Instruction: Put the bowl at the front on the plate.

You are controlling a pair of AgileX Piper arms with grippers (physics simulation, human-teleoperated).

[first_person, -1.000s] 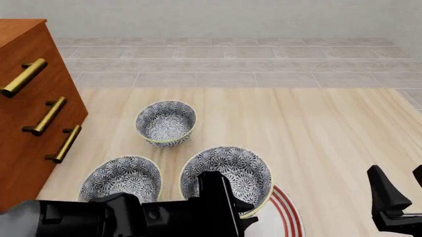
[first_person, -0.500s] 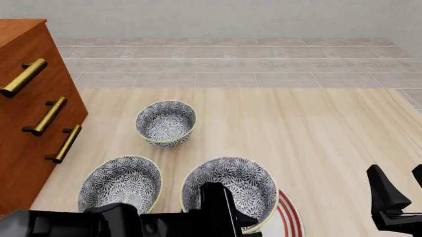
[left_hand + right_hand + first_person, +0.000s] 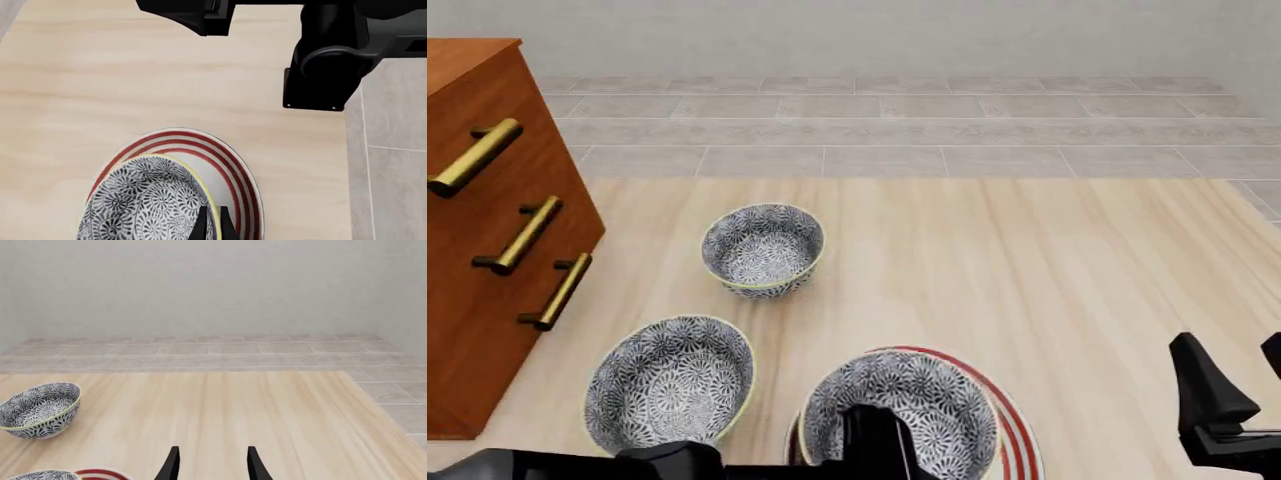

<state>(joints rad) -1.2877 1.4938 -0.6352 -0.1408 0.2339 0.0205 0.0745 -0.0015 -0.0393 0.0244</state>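
Left wrist view: left gripper [image 3: 211, 222] fingers clamp the bowl [image 3: 143, 202] rim over the plate [image 3: 230, 172]. Right wrist view shows right gripper [image 3: 210, 462] fingers apart, empty.

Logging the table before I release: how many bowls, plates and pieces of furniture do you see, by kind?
Patterned bowls: 3, one held over the plate, one beside it, one farther back
Red-ringed plate: 1
Wooden drawer cabinet: 1
Total: 5
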